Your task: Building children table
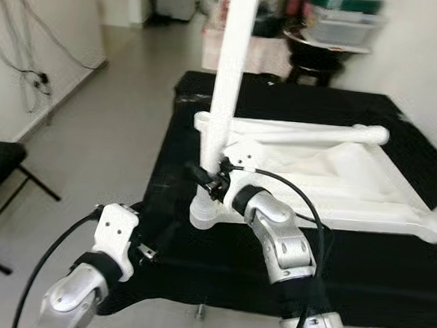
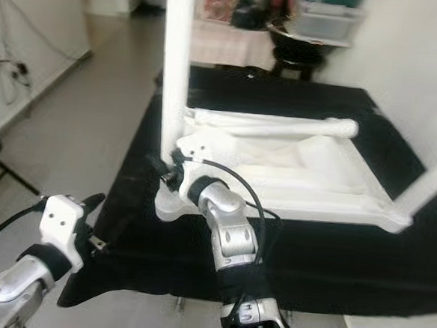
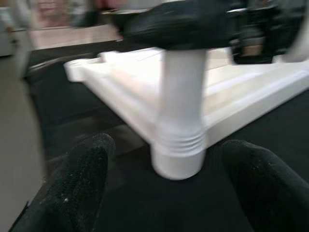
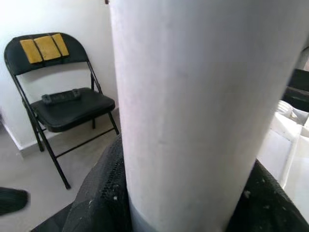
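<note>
Your left gripper (image 1: 146,250) hangs off the front left corner of the black surface (image 1: 390,281), fingers (image 3: 79,179) spread apart and holding nothing; its wrist view looks straight at the socket (image 3: 179,153) where the leg meets the table. The upturned white table (image 1: 337,180) lies across the middle of the surface, its front left corner well back from the front edge. From that corner the leg (image 1: 229,82) stands upright. Your right gripper (image 1: 208,180) is clenched around the leg low down, just above the socket. Another leg (image 1: 311,133) lies flat along the table's far edge. A black folding chair (image 4: 58,96) stands by the wall.
</note>
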